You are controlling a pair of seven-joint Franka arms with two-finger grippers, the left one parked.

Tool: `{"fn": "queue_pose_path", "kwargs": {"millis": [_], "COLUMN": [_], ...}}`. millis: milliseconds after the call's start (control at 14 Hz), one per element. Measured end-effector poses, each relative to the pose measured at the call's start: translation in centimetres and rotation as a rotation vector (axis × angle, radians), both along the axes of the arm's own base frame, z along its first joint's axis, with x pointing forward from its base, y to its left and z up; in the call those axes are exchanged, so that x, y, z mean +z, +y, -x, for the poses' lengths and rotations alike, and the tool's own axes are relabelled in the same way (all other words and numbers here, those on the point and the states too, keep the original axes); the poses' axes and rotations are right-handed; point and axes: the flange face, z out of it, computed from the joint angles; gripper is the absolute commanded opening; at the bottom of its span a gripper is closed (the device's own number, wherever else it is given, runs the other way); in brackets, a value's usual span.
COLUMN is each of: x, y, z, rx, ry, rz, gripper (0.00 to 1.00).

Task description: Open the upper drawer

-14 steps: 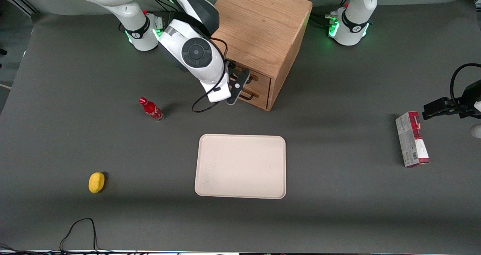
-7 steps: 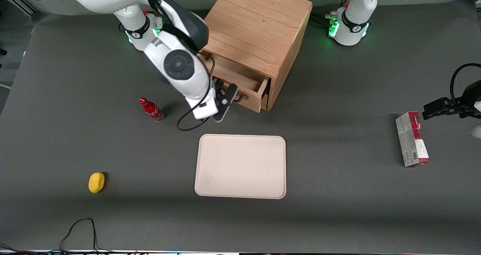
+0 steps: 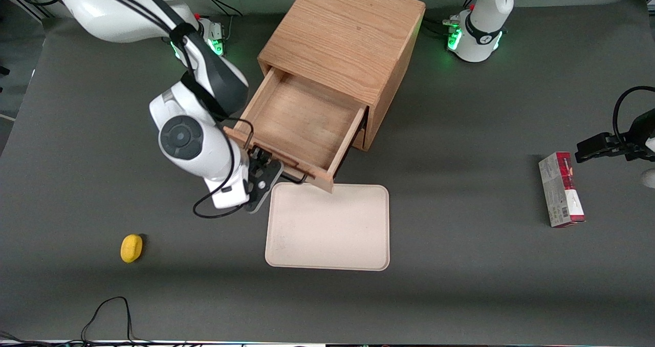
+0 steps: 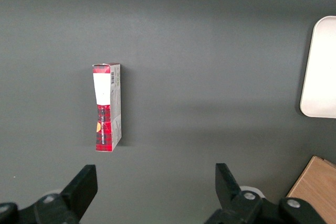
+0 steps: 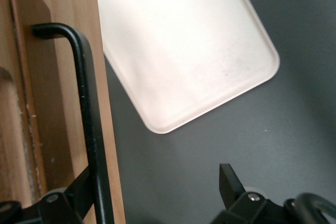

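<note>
The upper drawer point(image 3: 302, 119) of the wooden cabinet point(image 3: 348, 35) stands pulled far out, and its plain wooden inside shows with nothing in it. Its black wire handle point(image 3: 280, 160) runs along the drawer front, nearest the front camera. My right gripper point(image 3: 262, 175) is at that handle, just above the near corner of the tray. In the right wrist view the gripper point(image 5: 157, 182) is open, with its fingers wide apart. The handle point(image 5: 92, 119) passes between them, close against one finger point(image 5: 79, 195). The lower drawer is mostly hidden under the upper one.
A cream tray point(image 3: 327, 226) lies just nearer the front camera than the drawer front; it also shows in the right wrist view point(image 5: 178, 51). A yellow object point(image 3: 131, 247) lies toward the working arm's end. A red and grey box point(image 3: 560, 189) lies toward the parked arm's end.
The upper drawer went from shut to pulled far out. My gripper moved toward the front camera along with the handle, and the arm now hides the red bottle.
</note>
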Motion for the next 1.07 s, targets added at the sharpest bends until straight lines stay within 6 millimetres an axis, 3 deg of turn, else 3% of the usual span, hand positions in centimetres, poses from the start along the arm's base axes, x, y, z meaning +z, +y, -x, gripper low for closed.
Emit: {"fn": "queue_pose_path", "kwargs": {"millis": [143,286,500,643,714,857,1071], "x": [0.1,1.6,7.3,11.7,13.6,16.3,17.9], "y": [-0.5,-0.9,-2.7,-5.3,-7.4,-14.1,-23.6], "z": [-1.0,-1.7,-3.2,-4.1,-4.3,-3.9,-1.8], "rx": [-0.015,-0.015,-0.024,-0.08,-0.128,-0.278,-0.519], "ry": [-0.009,-0.05,-0.181,-0.241,-0.238,-0.158,-0.089], "rz": [-0.01,0.004,0.051,0.032,0.022,-0.002,0.011], "gripper": [1.0,1.0,1.0,1.0,1.0,1.0,1.0]}}
